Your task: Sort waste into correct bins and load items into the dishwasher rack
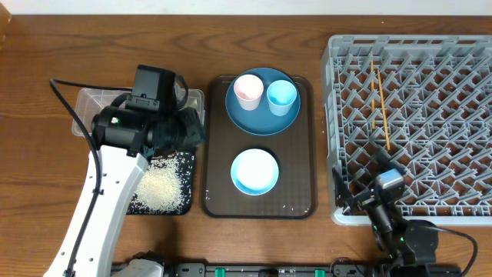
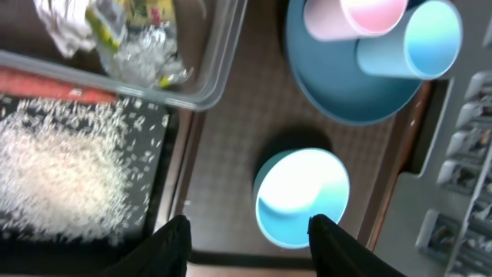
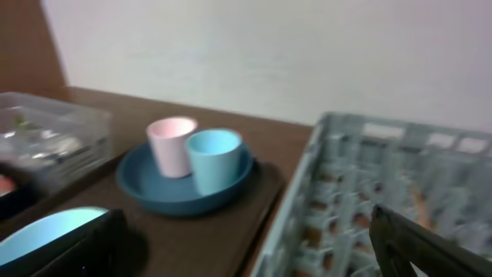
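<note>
Currently the clear tub [image 2: 219, 54] holds a crumpled paper wad [image 2: 58, 23] and a green-yellow wrapper [image 2: 115, 27]. An orange carrot [image 2: 46, 83] lies along the tub's outer wall, at the edge of the black tray [image 2: 157, 192]. Loose rice [image 2: 54, 177] is heaped in that tray, with scattered grains toward its rim.

The brown serving tray [image 1: 296, 192] carries a blue plate [image 1: 257, 123] at its far end. A pink cup [image 1: 248, 91] and a light blue cup [image 1: 281, 96] stand upright on the plate, side by side and touching. The light blue bowl [image 1: 254, 171] sits alone on the near half of the serving tray, apart from the plate.

The dishwasher rack [image 1: 332, 115] holds only two chopsticks [image 1: 379, 100], laid across its pegs near the far left.

The left gripper [image 2: 250, 246] is over the gap between black tray and serving tray; its fingers [image 2: 173, 246] are apart with nothing between them. The right gripper [image 3: 246, 254] is at the rack's near left corner, with its fingers [image 3: 430, 246] also apart and empty.

A narrow strip of bare surface [image 1: 321, 138] separates serving tray from rack. Tub and black tray lie close beside the serving tray's left edge. Wider bare surface lies left of the tub.
</note>
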You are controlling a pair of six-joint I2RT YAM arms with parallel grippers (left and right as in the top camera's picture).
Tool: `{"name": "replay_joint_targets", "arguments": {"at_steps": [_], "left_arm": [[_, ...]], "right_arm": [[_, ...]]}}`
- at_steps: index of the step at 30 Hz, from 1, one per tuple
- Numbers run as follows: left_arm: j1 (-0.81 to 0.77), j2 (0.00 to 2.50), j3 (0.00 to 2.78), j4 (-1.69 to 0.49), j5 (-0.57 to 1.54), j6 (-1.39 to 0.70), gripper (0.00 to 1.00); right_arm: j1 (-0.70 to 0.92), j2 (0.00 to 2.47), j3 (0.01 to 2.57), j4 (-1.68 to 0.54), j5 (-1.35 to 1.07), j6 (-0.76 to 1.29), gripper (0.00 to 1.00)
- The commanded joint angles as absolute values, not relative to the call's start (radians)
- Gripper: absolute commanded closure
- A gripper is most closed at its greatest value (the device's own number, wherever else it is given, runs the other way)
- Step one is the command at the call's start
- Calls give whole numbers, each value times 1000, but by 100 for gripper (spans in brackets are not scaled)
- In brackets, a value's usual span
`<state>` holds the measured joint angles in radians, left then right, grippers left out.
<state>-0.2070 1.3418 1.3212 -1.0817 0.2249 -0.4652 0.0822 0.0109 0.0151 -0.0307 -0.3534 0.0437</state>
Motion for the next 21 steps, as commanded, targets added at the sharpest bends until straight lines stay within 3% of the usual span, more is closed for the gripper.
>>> {"name": "replay_joint_targets", "arguments": {"at_steps": [1, 8, 21], "left_arm": [[-209, 1344, 1335, -1085, 203, -438, 46], [-209, 1344, 1335, -1034, 190, -438, 45], [-209, 1344, 1335, -1079, 202, -469, 44]], "right_arm": [[67, 7, 103, -88, -388, 100, 1], [67, 90, 431, -420, -286, 96, 1], [67, 618, 1079, -1044, -255, 90, 1]]}}
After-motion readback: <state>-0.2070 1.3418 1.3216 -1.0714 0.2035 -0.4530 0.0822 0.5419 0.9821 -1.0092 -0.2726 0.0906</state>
